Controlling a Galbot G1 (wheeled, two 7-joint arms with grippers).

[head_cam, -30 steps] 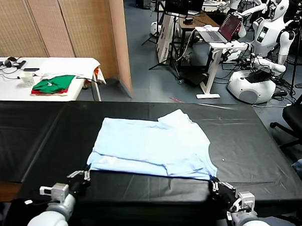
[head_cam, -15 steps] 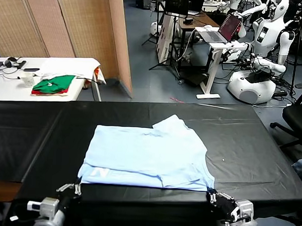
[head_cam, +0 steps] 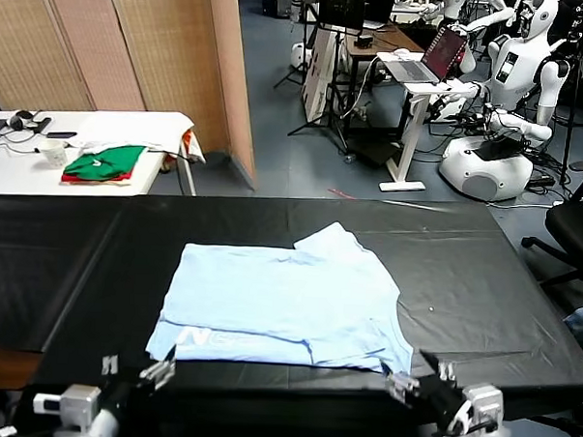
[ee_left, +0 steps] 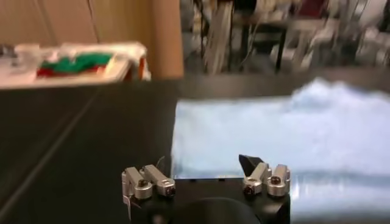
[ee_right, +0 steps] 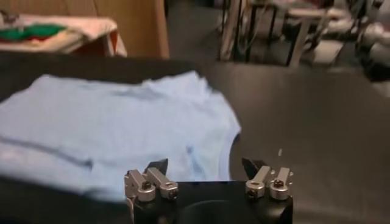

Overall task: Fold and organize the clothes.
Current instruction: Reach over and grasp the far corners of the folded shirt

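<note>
Two grippers: I saw both at the near edge of the black table [head_cam: 482,285], each standing wide apart and holding nothing.
Left gripper [head_cam: 133,373]: it sat just off the near left corner of the T-shirt [head_cam: 278,300], clear of the cloth; in my left wrist view [ee_left: 206,178] its fingers [ee_left: 149,181] were spread with the shirt's edge lying just beyond them.
Right gripper [head_cam: 416,377]: it sat just off the near right corner of the shirt; in my right wrist view [ee_right: 206,175] the fingers [ee_right: 268,179] were spread, and the pale blue fabric [ee_right: 109,128] lay ahead of them, not pinched.
T-shirt: I saw it lying flat on the middle of the table, folded into a rough rectangle, with a doubled band along its near edge showing faint white lettering [head_cam: 214,338] towards the left.
Sleeve [head_cam: 331,242]: one sleeve stuck up at the far edge, right of centre.
Shirt in left wrist view [ee_left: 274,131]: it spread across the black cloth to the far right of the gripper.
White table [head_cam: 92,132]: it stood far left, behind the black table, carrying a green and red pile of clothes [head_cam: 102,163].
Wooden screen [head_cam: 134,47]: it stood behind the white table.
Background: I noted a laptop [head_cam: 429,58] on a stand and another white robot [head_cam: 505,102] far right.
</note>
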